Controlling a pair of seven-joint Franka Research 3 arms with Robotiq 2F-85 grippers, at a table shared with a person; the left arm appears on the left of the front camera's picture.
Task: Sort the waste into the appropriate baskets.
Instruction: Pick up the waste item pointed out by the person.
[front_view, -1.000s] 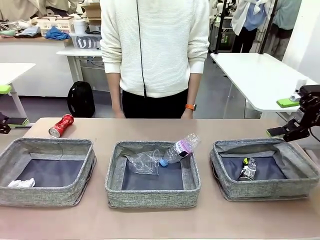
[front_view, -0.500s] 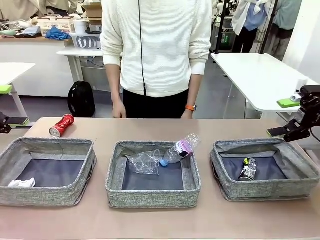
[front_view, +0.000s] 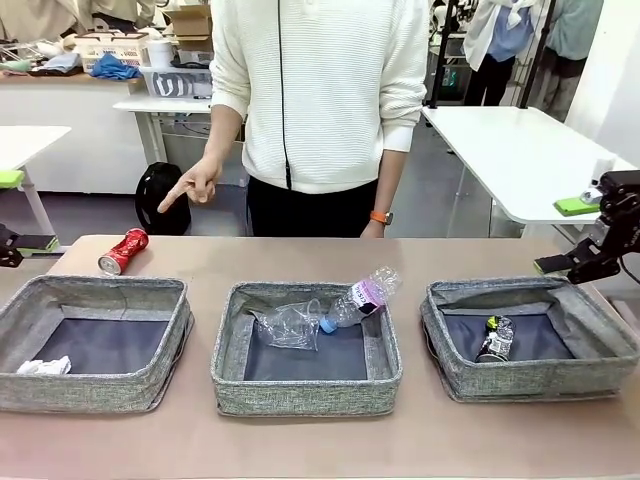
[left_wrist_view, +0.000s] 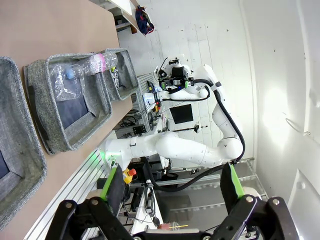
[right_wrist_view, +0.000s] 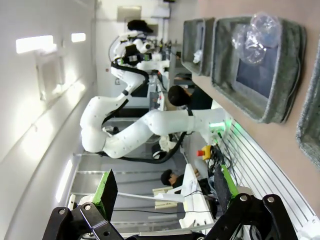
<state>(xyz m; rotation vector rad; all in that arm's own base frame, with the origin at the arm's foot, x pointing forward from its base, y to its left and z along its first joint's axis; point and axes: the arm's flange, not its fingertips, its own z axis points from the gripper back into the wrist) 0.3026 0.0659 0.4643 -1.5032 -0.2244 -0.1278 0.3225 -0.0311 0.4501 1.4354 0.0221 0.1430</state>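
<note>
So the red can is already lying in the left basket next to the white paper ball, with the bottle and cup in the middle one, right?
Not quite. The front view shows the crushed red can lying on the table behind the left basket, not in it. The crumpled white paper ball is alone in that basket. The rest holds: the clear bottle and clear plastic cup are in the middle basket.

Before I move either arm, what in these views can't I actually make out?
- Bottle, front view: blue-cap end sits at the right edge of the crumpled cup; contact unclear.
- Left claw, front view: cut off by the picture edge.
- Dark can, front view: label too small to read.
- Paper ball, right wrist view: too small.
</note>
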